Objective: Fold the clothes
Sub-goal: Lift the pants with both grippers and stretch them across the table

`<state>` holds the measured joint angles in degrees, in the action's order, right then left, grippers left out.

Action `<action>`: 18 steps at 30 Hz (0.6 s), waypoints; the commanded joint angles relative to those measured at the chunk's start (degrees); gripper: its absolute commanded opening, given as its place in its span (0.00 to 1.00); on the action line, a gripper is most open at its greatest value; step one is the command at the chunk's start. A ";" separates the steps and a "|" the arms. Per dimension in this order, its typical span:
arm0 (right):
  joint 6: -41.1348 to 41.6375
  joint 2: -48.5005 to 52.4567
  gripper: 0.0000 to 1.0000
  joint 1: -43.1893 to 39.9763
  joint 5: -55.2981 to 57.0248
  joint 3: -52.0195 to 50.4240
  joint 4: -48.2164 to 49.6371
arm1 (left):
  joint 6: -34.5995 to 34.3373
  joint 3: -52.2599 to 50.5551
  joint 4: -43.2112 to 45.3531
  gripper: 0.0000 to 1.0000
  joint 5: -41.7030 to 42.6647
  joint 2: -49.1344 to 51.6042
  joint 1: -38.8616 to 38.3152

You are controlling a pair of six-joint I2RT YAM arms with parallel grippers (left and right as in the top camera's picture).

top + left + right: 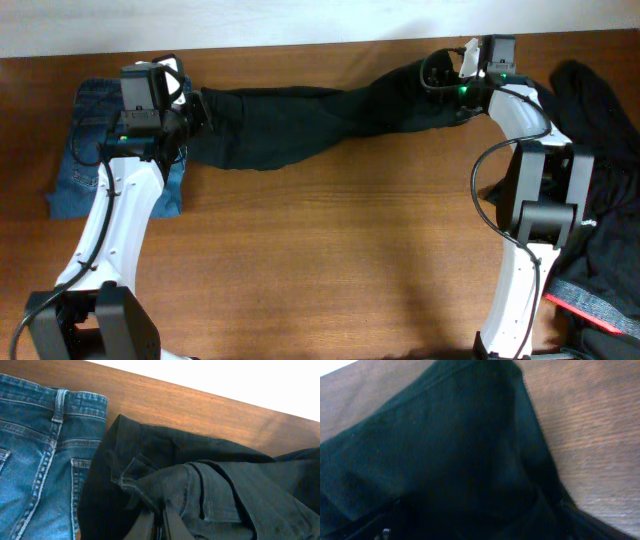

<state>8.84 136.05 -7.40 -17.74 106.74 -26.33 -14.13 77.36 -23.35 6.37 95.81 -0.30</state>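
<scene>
A long pair of black trousers [320, 120] lies stretched across the far side of the table between my two grippers. My left gripper [195, 112] is shut on the trousers' waist end [190, 490], fingers pinched together on the fabric [161, 522]. My right gripper [450, 85] is at the other end, where black cloth [450, 460] fills its view and the open fingers show at the bottom corners. Blue denim jeans [100, 150] lie folded at the far left, under my left arm, and also show in the left wrist view [40, 450].
A heap of other black garments [600, 130] lies at the right edge, with a red-edged item [590, 305] at the lower right. The table's far edge [300, 45] runs just behind the trousers.
</scene>
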 commanded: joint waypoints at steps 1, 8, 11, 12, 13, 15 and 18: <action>1.09 3.67 0.99 0.26 -2.10 -0.98 -0.92 | 0.09 0.74 0.09 0.06 -1.29 -0.24 0.46; 1.11 3.74 0.99 0.22 3.43 -0.98 -0.85 | 0.09 0.74 -0.22 0.06 -1.29 -0.24 0.46; 1.11 3.82 0.99 0.20 6.45 -0.98 -1.75 | 0.09 0.74 -0.28 0.06 -1.31 -0.24 0.46; 1.11 3.85 0.99 0.20 7.04 -0.98 -2.27 | 0.09 0.74 -0.28 0.06 -1.31 -0.24 0.46; 1.11 3.89 0.99 0.20 7.08 -0.98 -2.80 | 0.11 0.74 -0.28 0.07 -1.31 -0.24 0.46; 1.09 4.02 0.99 0.22 7.10 -1.03 -4.39 | 0.09 0.74 -0.37 0.11 -1.29 -0.24 0.46; 1.09 4.11 0.99 0.20 8.11 -1.42 -6.82 | 0.09 0.74 -1.29 0.20 -1.29 -0.24 0.46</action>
<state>8.78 136.22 -6.92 -14.15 107.55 -29.32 -14.04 77.36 -24.03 5.87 95.81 -0.23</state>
